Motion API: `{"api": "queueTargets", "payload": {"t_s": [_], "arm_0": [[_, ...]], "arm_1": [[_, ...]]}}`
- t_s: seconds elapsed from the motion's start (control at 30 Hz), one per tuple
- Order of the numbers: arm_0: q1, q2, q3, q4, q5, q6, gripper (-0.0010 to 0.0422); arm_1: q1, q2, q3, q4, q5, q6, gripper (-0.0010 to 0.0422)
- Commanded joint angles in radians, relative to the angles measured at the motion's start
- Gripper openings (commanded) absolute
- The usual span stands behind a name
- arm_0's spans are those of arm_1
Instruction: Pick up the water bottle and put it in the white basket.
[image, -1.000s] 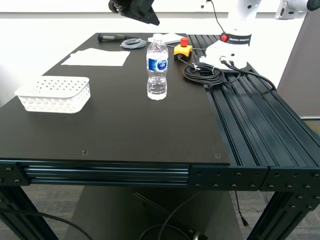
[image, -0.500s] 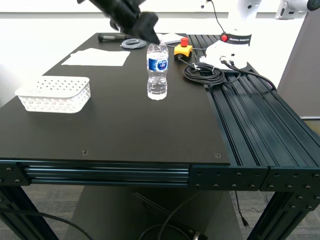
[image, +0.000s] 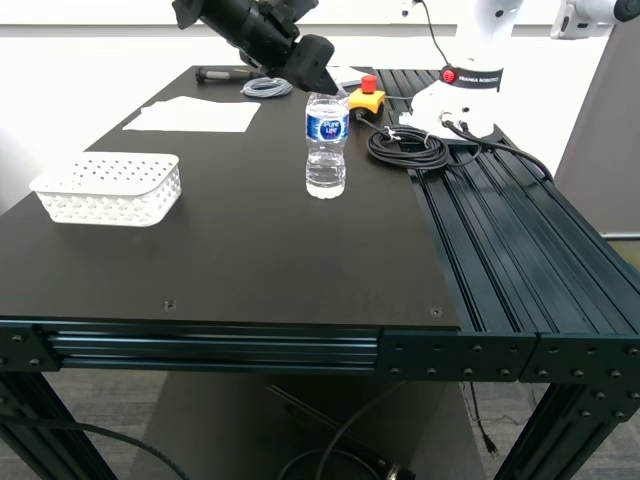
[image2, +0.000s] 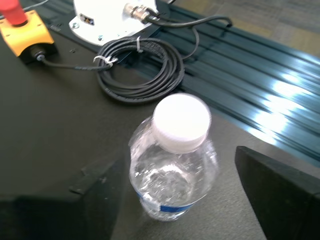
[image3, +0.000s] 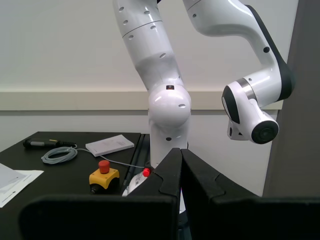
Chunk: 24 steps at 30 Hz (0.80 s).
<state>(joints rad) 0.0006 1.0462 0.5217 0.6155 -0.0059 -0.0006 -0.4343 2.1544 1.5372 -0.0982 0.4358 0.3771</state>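
Desk (image: 230, 250): front half bare, plenty of room. White basket (image: 110, 187) sits near the desk edge on the exterior view's left, well apart from the water bottle (image: 326, 145) standing upright mid-desk. First tool (image2: 170, 200) straddles the bottle from above, jaws wide, gripping nothing. Only its wrist view shows the cap (image2: 181, 121) centred between the fingers. Coiled cable (image: 407, 147) lies near the bottle. Second tool (image3: 180, 175): fingers pressed together, empty, not visible in the exterior view.

A matte black desk (image: 250, 250) carries a yellow box with a red button (image: 366, 97). Just beside that box lies a coiled black cable (image: 406, 146); flat white paper sheets (image: 192, 116) and a small grey cable coil (image: 266, 87) lie farther off.
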Motion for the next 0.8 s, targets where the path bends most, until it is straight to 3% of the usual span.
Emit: {"api": "queueTargets", "payload": {"t_s": [0.03, 0.3, 0.6, 0.8], "arm_0": [[0.000, 0.000, 0.002, 0.004, 0.000, 0.000, 0.0001], [0.000, 0.000, 0.002, 0.004, 0.000, 0.000, 0.0001], [0.000, 0.000, 0.002, 0.004, 0.000, 0.000, 0.0001], [0.000, 0.000, 0.002, 0.004, 0.000, 0.000, 0.0001]], "arm_1": [[0.000, 0.001, 0.000, 0.008, -0.016, 0.004, 0.0236], [0.000, 0.001, 0.000, 0.063, 0.007, -0.009, -0.0006], [0.000, 0.001, -0.001, 0.049, 0.001, -0.013, 0.0055], [0.000, 0.001, -0.001, 0.038, -0.008, -0.010, 0.0220]]}}
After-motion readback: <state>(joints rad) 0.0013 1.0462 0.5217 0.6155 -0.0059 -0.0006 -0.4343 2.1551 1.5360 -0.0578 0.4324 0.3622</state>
